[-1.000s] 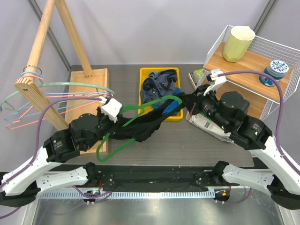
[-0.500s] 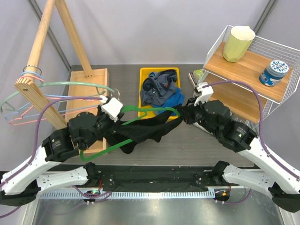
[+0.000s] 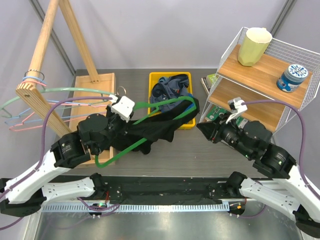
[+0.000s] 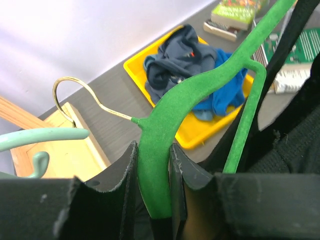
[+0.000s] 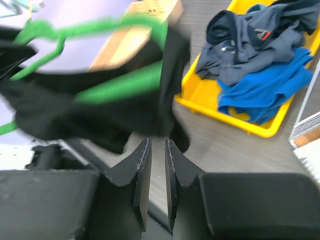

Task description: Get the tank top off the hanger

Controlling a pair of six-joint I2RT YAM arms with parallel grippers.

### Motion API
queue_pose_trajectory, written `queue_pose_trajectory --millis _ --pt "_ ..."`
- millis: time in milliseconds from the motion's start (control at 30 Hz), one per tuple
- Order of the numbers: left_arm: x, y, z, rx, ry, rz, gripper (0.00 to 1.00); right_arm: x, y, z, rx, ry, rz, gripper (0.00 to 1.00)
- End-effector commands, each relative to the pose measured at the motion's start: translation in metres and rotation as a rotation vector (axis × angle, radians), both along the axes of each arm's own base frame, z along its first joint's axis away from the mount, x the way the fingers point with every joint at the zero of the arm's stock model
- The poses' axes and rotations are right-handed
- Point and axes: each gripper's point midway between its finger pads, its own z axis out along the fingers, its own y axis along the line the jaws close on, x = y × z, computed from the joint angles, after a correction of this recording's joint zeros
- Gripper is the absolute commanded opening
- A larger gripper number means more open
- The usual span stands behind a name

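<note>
A green hanger (image 3: 165, 105) carries a black tank top (image 3: 155, 131), held above the table in front of the yellow bin. My left gripper (image 3: 131, 121) is shut on the hanger's neck just below its metal hook; the left wrist view shows the green neck (image 4: 210, 80) pinched between my fingers (image 4: 152, 170), with the black cloth (image 4: 300, 145) at the right. My right gripper (image 3: 200, 128) is to the right of the garment and apart from it. Its jaws (image 5: 155, 150) stand a narrow gap apart with nothing between them. The tank top (image 5: 100, 110) and hanger (image 5: 115, 85) show blurred beyond them.
A yellow bin (image 3: 150, 87) of blue and grey clothes (image 3: 170, 90) stands behind the hanger. A wooden rack (image 3: 35, 85) with several pastel hangers is at the left. A wire shelf (image 3: 265, 70) with a cup and a tin is at the right, with packets (image 3: 212, 112) beneath.
My right gripper has come off the tank top and drawn back to the right and nearer. The left arm has swung the hanger and garment up and toward the bin.
</note>
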Motion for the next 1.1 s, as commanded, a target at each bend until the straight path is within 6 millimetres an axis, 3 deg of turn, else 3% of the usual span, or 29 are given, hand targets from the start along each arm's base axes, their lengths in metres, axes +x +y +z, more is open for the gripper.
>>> queue_pose_trajectory --millis 0,133,200,233,267,333,367,400,433,467,600,700,800,833,1067 --pt "0.012 -0.004 0.056 -0.196 -0.126 0.051 0.0 -0.014 -0.006 -0.008 0.037 0.069 0.004 0.23" --pt "0.007 -0.014 0.06 -0.217 -0.137 -0.012 0.0 -0.011 -0.019 -0.02 0.011 0.089 -0.063 0.25" --pt "0.004 -0.018 0.061 -0.211 -0.136 -0.043 0.0 -0.012 -0.019 -0.015 0.0 0.078 -0.051 0.38" --pt "0.003 -0.018 0.062 -0.209 -0.135 -0.054 0.0 -0.01 -0.02 -0.013 -0.031 0.067 -0.048 0.4" --pt "0.002 -0.02 0.061 -0.199 -0.131 -0.066 0.0 -0.01 -0.023 0.007 -0.021 0.032 -0.054 0.41" --pt "0.0 -0.019 0.057 -0.173 -0.118 -0.078 0.0 -0.007 -0.022 0.023 -0.069 -0.014 -0.035 0.48" --pt "-0.001 -0.02 0.054 -0.156 -0.112 -0.088 0.0 -0.011 -0.021 0.05 -0.045 -0.059 -0.005 0.54" --pt "-0.004 -0.021 0.047 -0.132 -0.097 -0.106 0.0 -0.013 -0.019 0.062 -0.052 -0.084 0.016 0.59" --pt "-0.005 -0.022 0.045 -0.12 -0.09 -0.116 0.0 -0.012 -0.017 0.064 -0.112 -0.101 0.047 0.61" --pt "-0.007 -0.023 0.043 -0.113 -0.08 -0.129 0.0 -0.01 -0.013 0.085 -0.118 -0.126 0.063 0.62" --pt "-0.02 -0.028 0.028 -0.058 -0.022 -0.212 0.0 -0.009 0.011 0.104 -0.183 -0.148 0.182 0.75" --pt "-0.033 -0.034 0.024 -0.054 -0.002 -0.301 0.0 -0.01 0.04 0.099 -0.195 -0.132 0.309 0.87" --pt "-0.052 -0.042 0.028 -0.069 0.004 -0.419 0.0 -0.023 0.078 0.078 -0.19 -0.066 0.515 0.94" --pt "-0.055 -0.044 0.029 -0.069 -0.002 -0.444 0.0 -0.037 0.09 0.077 -0.154 -0.052 0.625 0.95" --pt "-0.08 -0.059 0.033 -0.077 0.006 -0.616 0.0 -0.069 0.124 0.045 -0.021 0.097 0.881 0.95"
